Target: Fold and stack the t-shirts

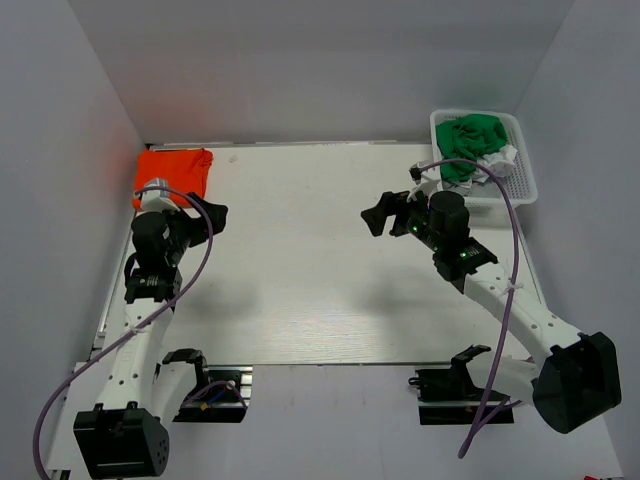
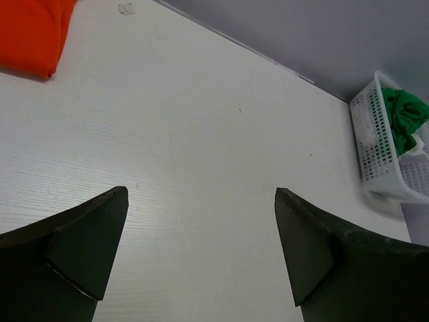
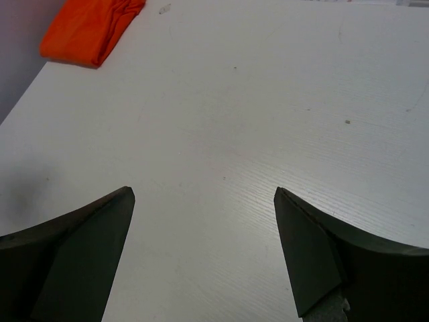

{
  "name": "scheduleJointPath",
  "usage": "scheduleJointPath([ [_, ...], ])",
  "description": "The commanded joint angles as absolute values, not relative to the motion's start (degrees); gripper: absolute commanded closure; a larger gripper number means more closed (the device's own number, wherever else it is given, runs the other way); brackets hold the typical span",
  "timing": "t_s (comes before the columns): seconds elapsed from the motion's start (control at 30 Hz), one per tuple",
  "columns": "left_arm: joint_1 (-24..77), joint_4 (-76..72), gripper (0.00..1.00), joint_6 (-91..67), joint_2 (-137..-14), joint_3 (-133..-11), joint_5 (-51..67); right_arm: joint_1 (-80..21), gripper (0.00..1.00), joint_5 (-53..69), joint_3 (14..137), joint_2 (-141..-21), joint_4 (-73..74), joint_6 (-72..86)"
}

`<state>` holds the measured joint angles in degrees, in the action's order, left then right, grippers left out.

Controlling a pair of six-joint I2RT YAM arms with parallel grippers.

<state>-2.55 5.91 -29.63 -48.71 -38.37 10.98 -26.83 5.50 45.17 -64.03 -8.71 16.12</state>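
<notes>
A bright orange t-shirt (image 1: 172,172) lies folded at the table's far left corner; it also shows in the left wrist view (image 2: 30,33) and the right wrist view (image 3: 90,30). A green t-shirt (image 1: 472,140) sits crumpled in the white mesh basket (image 1: 527,170), with a white or pale grey one (image 1: 503,160) under it. No grey shirt is in view. My left gripper (image 1: 208,215) is open and empty just right of the orange shirt, above bare table (image 2: 201,192). My right gripper (image 1: 385,215) is open and empty left of the basket (image 3: 204,191).
The basket stands at the far right corner and shows in the left wrist view (image 2: 379,144) with the green shirt (image 2: 405,117) in it. Grey walls close in the table at the back and both sides.
</notes>
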Motion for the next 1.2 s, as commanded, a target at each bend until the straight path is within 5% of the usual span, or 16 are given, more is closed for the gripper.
scheduleJointPath([
  [0.0, -2.5, 5.1, 0.0, -29.4, -47.2, -39.2, 12.9, -26.6, 0.1, 3.3, 45.2, -63.5, -9.9, 16.1],
  [0.4, -2.5, 5.0, 0.0, -29.4, -49.9, -39.2, 14.1, -25.2, 0.1, -12.9, 52.3, -72.1, -4.2, 15.6],
  [0.93, -2.5, 3.0, 0.0, -22.8, -63.0, -41.0, 21.6, 4.5, 0.1, -12.5, 93.8, -102.8, 26.0, 12.7],
  [1.17, -2.5, 2.3, 0.0, -20.7, -65.7, -42.2, 22.9, 10.1, 0.1, -10.2, 110.4, -117.8, 36.4, 2.3],
])
